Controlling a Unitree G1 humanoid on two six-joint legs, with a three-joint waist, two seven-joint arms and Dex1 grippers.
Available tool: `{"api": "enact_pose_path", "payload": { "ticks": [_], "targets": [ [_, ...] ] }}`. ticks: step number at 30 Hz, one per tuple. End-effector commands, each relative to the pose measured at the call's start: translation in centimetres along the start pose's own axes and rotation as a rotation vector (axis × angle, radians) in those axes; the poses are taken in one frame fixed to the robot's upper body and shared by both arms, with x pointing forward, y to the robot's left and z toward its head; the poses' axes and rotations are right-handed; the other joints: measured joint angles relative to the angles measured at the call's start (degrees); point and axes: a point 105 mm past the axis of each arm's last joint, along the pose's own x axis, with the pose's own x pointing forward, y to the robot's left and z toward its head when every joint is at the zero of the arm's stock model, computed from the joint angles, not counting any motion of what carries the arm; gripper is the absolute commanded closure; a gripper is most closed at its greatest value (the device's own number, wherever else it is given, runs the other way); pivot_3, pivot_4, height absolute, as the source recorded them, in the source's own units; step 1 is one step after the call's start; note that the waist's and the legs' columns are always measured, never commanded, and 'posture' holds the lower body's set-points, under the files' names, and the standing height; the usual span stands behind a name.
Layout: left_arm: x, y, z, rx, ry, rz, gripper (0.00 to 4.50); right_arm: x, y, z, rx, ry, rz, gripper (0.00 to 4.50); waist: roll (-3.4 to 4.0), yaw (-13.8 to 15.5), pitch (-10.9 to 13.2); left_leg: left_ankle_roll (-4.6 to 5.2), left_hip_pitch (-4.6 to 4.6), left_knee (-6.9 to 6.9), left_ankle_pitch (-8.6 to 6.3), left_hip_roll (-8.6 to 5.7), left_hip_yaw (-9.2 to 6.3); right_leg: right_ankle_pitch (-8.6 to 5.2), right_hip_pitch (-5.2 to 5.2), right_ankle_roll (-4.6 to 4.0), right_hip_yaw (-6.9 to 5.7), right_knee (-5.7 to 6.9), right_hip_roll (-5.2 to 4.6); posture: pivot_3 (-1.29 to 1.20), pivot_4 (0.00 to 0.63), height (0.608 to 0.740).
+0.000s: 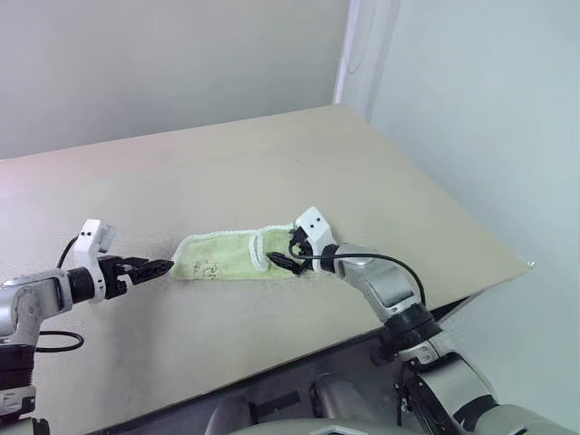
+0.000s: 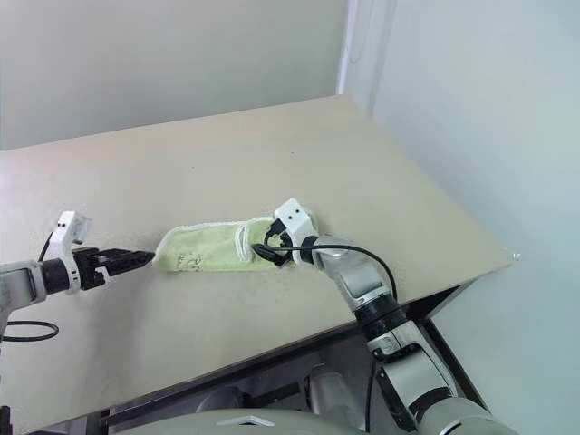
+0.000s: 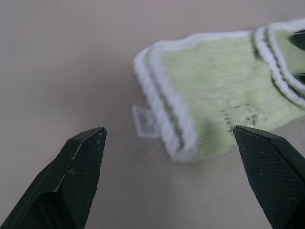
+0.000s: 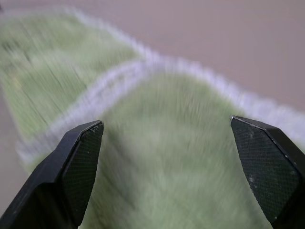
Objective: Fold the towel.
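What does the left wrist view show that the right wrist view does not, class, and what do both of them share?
Left wrist view alone: the towel's stacked end with its doubled whitish hem, a small white tag poking out beside it, and bare table between that end and the open left gripper. Right wrist view alone: the open right gripper directly over the green cloth, where a hem line crosses the folded towel. Shared: the pale green towel, its whitish hem, the beige table, and two black fingers spread wide, gripping nothing.
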Motion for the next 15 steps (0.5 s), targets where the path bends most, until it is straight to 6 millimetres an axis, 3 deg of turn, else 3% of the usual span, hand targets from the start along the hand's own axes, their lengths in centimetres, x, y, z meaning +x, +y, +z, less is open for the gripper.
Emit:
{"api": "enact_pose_path", "payload": {
  "ticks": [1, 9, 12, 15],
  "targets": [
    [0.2, -0.2, 1.6, -0.086, -0.052, -0.029, 0.0, -0.5, 0.6, 3.5, 0.02, -0.108, 0.021, 0.06, -0.04, 0.1, 0.0, 0.0, -0.03, 0.0, 0.0, 0.0, -0.05, 0.0, 0.0, 0.0, -0.04, -0.01, 0.0, 0.0, 0.0, 0.74],
    [3.4, -1.2, 0.4, -0.252, -0.01, -0.106, 0.0, -1.0, 0.6, 2.9, 0.039, -0.077, 0.001, 0.06, -0.05, 0.2, 0.0, -0.02, -0.08, -0.01, 0.0, -0.04, -0.16, 0.14, 0.02, -0.18, -0.12, -0.02, -0.04, 0.0, 0.0, 0.74],
    [4.8, -1.7, -1.3, -0.277, 0.06, -0.12, 0.0, -1.0, 0.2, 2.4, 0.043, -0.058, -0.033, 0.06, 0.07, 0.5, -0.1, -0.02, -0.04, -0.01, 0.01, -0.05, -0.19, 0.14, 0.05, -0.19, -0.13, -0.01, -0.03, 0.0, 0.0, 0.74],
    [5.5, -1.8, -1.8, -0.306, 0.063, -0.141, 0.0, -1.2, -0.2, 2.6, 0.055, -0.068, -0.056, 0.06, 0.29, 0.7, -0.2, -0.06, 0.03, 0.0, 0.03, -0.13, -0.22, 0.12, 0.18, -0.19, -0.14, -0.03, -0.09, 0.0, 0.0, 0.74]
  ]
}}
